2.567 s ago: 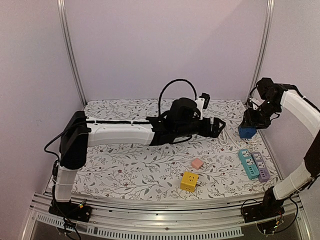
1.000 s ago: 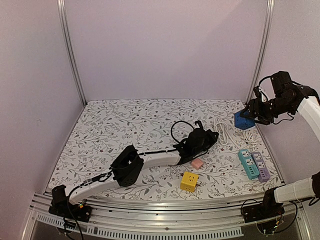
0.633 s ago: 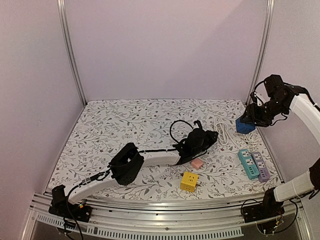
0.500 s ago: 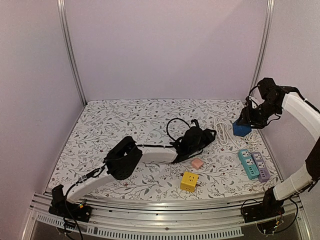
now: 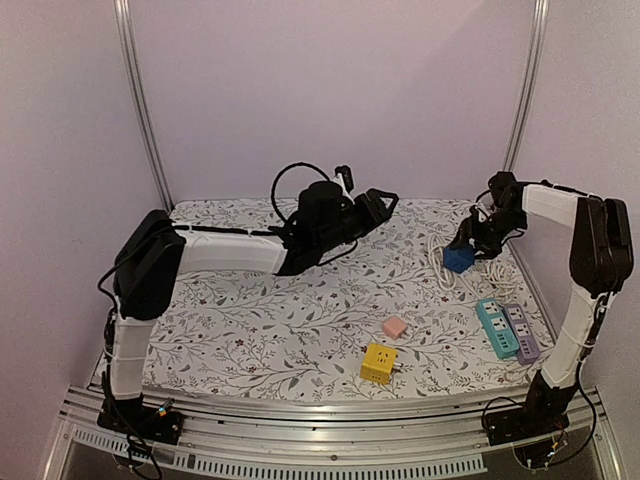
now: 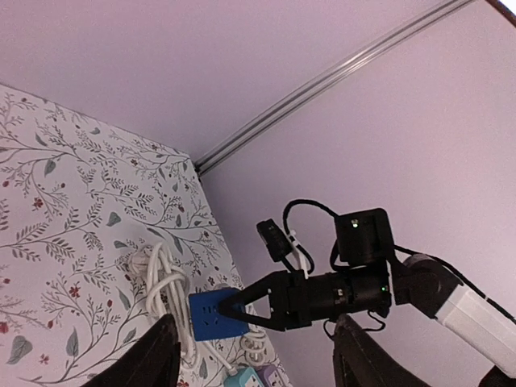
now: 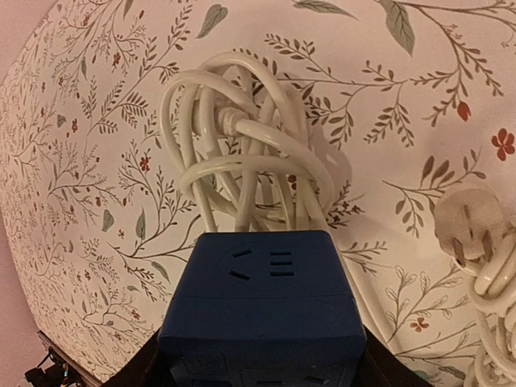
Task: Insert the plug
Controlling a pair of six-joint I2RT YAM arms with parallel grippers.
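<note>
My right gripper [image 5: 470, 241] pinches the blue socket cube [image 7: 262, 322] above the cable coil [image 7: 242, 153]; left gripper [image 5: 379, 203] gapes, seemingly empty.

Looks out through the parted left gripper [image 6: 256, 363] at a blue socket cube [image 6: 208, 316], pinched by the right gripper [image 6: 238, 311] (black, reaching in from the right), just beside a coiled white cable [image 6: 160, 278].

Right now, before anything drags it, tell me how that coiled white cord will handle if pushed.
Probably floppy: the white cord lies in loose, uneven loops. Pushed, it would likely bunch or spread rather than slide as one piece. The plug lies free beside the coil and may trail or snag.
</note>
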